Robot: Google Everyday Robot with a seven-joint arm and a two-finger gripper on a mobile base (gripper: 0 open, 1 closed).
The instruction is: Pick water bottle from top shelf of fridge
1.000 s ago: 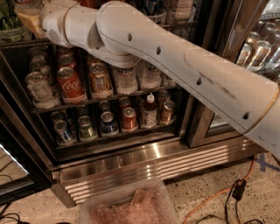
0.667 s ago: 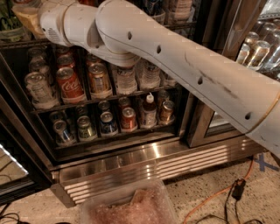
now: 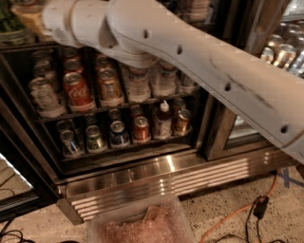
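Note:
The fridge (image 3: 156, 176) stands open in front of me, with a steel louvred base and dark wire racks. My white arm (image 3: 199, 61) reaches from the lower right up to the upper left, and its wrist (image 3: 59, 21) ends at the level of the top shelf (image 3: 23, 46). The gripper lies beyond the wrist, partly in view. The labelled water bottle is hidden behind the arm or out of the frame. Only a green item (image 3: 8, 26) and parts of a few others (image 3: 29, 13) show on that shelf.
The middle rack (image 3: 118, 105) holds cans, a Coca-Cola can (image 3: 76, 90) and two clear bottles (image 3: 137, 85). The lower rack holds more cans and a white-capped bottle (image 3: 164, 118). A clear plastic tub (image 3: 142, 223) and an orange cable (image 3: 237, 212) lie on the floor. A door post (image 3: 221, 128) stands on the right.
The arm has risen very slightly in the picture. The cans and bottles have not moved.

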